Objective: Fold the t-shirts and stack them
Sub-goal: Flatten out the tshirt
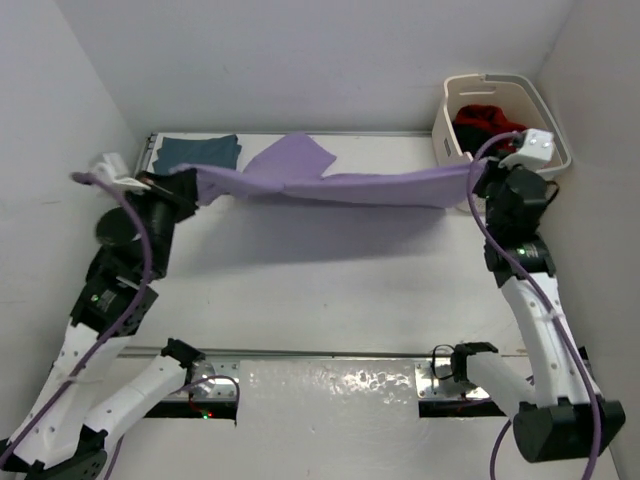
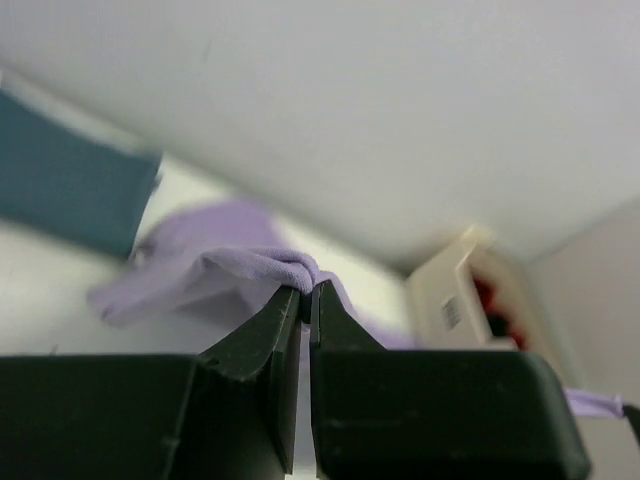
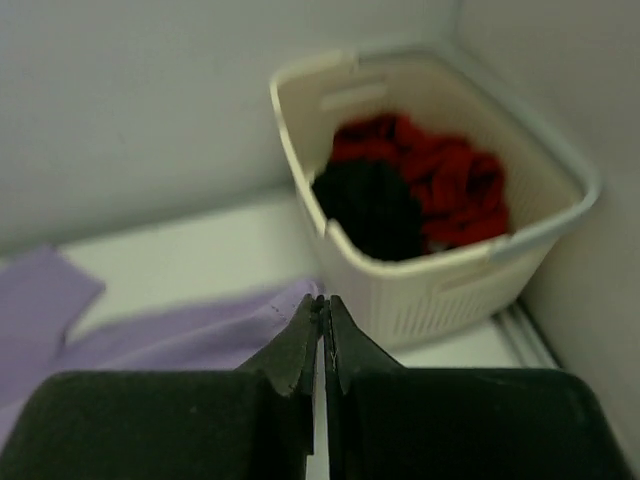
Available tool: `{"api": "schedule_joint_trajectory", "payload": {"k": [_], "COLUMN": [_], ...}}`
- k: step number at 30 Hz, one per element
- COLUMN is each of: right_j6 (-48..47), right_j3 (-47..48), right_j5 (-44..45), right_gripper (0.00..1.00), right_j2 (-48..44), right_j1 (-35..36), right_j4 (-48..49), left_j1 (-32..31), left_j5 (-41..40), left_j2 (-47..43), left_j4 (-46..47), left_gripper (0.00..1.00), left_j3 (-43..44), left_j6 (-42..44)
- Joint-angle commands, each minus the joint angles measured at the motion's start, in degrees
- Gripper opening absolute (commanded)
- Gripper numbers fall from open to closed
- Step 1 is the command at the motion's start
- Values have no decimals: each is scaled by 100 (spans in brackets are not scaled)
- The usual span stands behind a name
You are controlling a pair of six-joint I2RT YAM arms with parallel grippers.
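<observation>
Lavender t-shirt [image 1: 340, 187], long axis left-right.

Both arms wear the same livery: white shells on the long links, black housings at the joints. A purple cable [image 1: 147, 255] trails along the left arm [image 1: 110, 300], and a second one follows the right arm [image 1: 540, 330]. A small white camera box [image 1: 533, 147] sits at each wrist, and a tiny green light [image 1: 521, 250] glows on a black joint. The left gripper [image 2: 306, 295] and right gripper [image 3: 322, 303] have matte black fingers — broad blocks tapering to thin wedge tips.
</observation>
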Motion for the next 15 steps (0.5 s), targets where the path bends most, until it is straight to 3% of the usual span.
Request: {"api": "schedule_joint_trajectory", "payload": {"k": [1,8,15], "right_j6": [-606,-1292,-1644], "right_j3": [754,1730,2872], "right_j5": [384,323,156], "right_gripper": [0,0,0], "right_j2": [-600,-1297,-1332], "right_j1": [0,0,-8], "right_j4": [754,798,561], "left_j1": [-41,-41,-41], "left_j5": [-262,888,1671], "left_j2": [-189,-277,496], "left_j4": [1222,1267,616], "left_gripper": [0,0,0], "left_j3": [864,2681,4871], "left_j6": [785,1664,2270]}}
